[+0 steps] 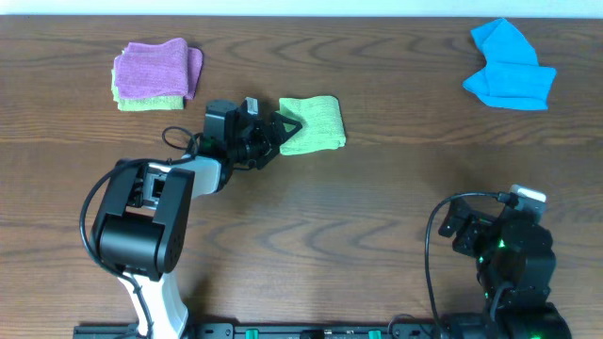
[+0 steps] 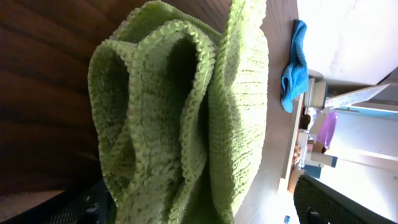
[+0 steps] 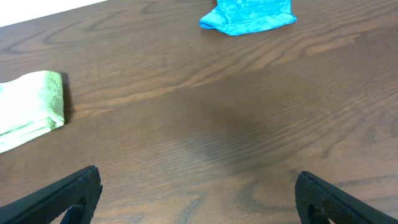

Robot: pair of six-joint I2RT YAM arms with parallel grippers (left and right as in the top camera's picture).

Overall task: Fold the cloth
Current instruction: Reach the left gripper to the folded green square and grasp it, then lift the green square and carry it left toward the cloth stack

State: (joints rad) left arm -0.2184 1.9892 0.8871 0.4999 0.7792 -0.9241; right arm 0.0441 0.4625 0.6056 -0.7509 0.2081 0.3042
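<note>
The cloth (image 1: 316,122), lime green, lies folded into a small rectangle on the bench (image 1: 377,207), a little left of the middle and toward the far side. Seen from the left wrist, its near edge bulges up in loose, rounded layers (image 2: 186,112). The left gripper (image 1: 288,127) sits at the cloth's left end, its jaws wide apart with the bunched edge between them; I cannot tell whether they touch it. The right gripper (image 3: 199,196) hangs over bare wood near the front right corner, well apart from the cloth, jaws spread and empty. A purple cloth (image 1: 155,68) rests on a second green cloth (image 1: 149,102) at far left. A crumpled blue cloth (image 1: 509,66) lies at far right.
</note>
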